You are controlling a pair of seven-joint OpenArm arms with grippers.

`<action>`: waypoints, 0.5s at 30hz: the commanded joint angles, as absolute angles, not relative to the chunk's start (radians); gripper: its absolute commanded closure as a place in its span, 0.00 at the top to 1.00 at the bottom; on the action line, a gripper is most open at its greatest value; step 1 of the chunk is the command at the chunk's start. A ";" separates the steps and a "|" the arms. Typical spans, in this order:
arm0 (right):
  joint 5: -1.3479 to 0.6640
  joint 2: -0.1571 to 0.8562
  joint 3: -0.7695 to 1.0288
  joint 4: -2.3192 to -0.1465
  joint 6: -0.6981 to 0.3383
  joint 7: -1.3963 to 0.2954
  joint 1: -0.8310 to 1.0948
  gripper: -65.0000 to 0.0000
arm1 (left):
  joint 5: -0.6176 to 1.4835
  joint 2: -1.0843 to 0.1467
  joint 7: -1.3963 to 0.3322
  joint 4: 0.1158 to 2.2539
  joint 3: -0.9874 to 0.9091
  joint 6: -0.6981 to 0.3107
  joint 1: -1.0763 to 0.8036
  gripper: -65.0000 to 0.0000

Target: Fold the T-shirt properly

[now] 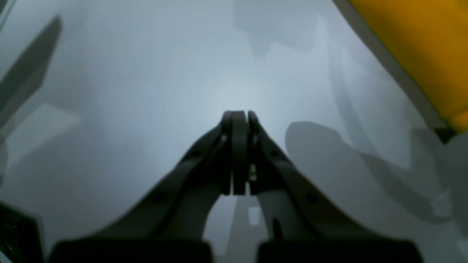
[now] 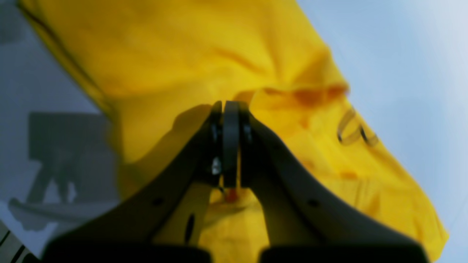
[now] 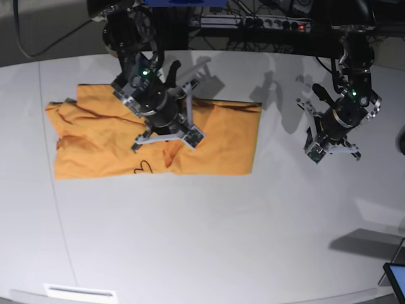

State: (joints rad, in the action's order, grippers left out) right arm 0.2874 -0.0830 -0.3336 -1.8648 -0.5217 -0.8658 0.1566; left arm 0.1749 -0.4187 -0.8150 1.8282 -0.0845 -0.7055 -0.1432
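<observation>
White table [image 3: 190,240], rumpled orange-yellow T-shirt [image 3: 101,142] spread flat, both pincers clenched, empty

white table [image 3: 190,240], power strip [image 3: 253,23], cables [image 3: 38,44]

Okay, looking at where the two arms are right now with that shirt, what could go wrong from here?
The T-shirt lies rumpled, its left side bunched, so a fold made now would probably come out crooked. The cloth near the shut right gripper might snag. The left gripper, shut, sits over bare table, well off the shirt, leaving that edge unpinned.
</observation>
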 commanded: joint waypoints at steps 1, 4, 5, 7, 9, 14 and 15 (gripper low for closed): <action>0.280 -0.091 -0.326 -1.880 -0.518 -0.846 0.159 0.00 | 0.176 -0.435 -0.792 1.848 -0.093 -0.698 -0.131 0.00; 0.280 -0.090 -0.308 -1.880 -0.518 -0.843 0.186 0.00 | 0.176 -0.437 -0.792 1.848 -0.093 -0.698 -0.131 0.00; 0.280 -0.090 -0.308 -1.880 -0.518 -0.845 0.193 0.00 | 0.176 -0.437 -0.792 1.848 -0.093 -0.698 -0.131 0.00; 0.280 -0.082 -0.308 -1.880 -0.518 -0.845 0.209 0.00 | 0.176 -0.438 -0.792 1.848 -0.093 -0.698 -0.131 0.00; 0.280 -0.082 -0.308 -1.880 -0.518 -0.845 0.214 0.00 | 0.176 -0.438 -0.792 1.850 -0.093 -0.698 -0.131 0.00; 0.282 -0.076 -0.308 -1.891 -0.516 -0.845 0.202 0.00 | 0.176 -0.438 -0.792 1.850 -0.093 -0.698 -0.131 0.00; 0.282 -0.076 -0.308 -1.903 -0.516 -0.845 0.194 0.00 | 0.176 -0.438 -0.792 1.850 -0.093 -0.698 -0.131 0.00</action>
State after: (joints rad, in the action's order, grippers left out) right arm 0.2874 -0.0692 -0.3069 -1.8732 -0.5220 -0.8688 0.2134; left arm 0.1753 -0.4221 -0.8116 1.8282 -0.0849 -0.7052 -0.1417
